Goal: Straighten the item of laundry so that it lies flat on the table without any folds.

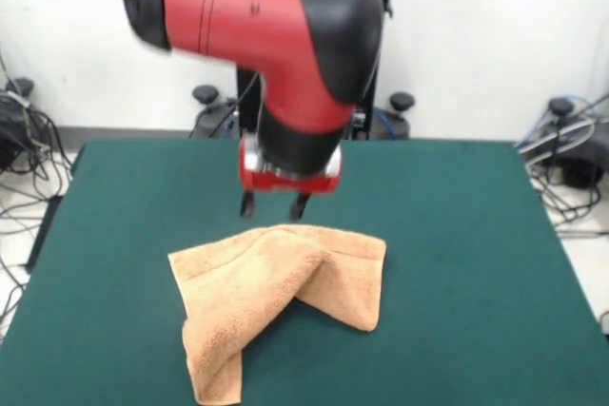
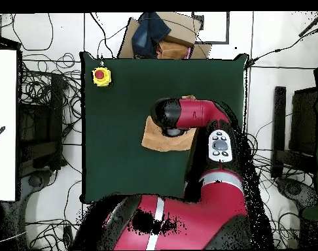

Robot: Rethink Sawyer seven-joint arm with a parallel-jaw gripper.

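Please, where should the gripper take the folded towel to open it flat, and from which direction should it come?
Probably the folded-over flap of the towel, at its loose corner near the front-left end. Come straight down from above: the gripper hangs over the towel's far edge, fingers open and apart from the cloth. That flap lies diagonally across the rest, so pulling it outward over the table should unfold it.

Peach-orange towel on plain dark green table (arm red and black).
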